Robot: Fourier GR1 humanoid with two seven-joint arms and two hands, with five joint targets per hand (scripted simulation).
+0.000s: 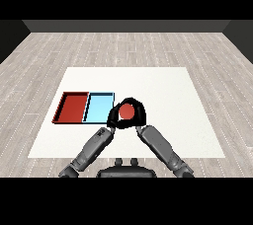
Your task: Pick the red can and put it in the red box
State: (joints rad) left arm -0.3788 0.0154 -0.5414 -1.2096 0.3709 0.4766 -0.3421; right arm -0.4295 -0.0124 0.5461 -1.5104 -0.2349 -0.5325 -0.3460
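Observation:
The red can is just right of the light blue tray, near the table's front middle. My right hand is curled round it, black fingers arching over its top and right side. I cannot tell whether the can rests on the table or is lifted. My left hand hangs close against the can's left side, at the blue tray's right edge, fingers relaxed and holding nothing. The red tray lies left of the blue tray, and nothing shows in either.
The two trays sit side by side on the left half of the white table. Bare white surface stretches to the right and behind the hands. Wooden floor surrounds the table.

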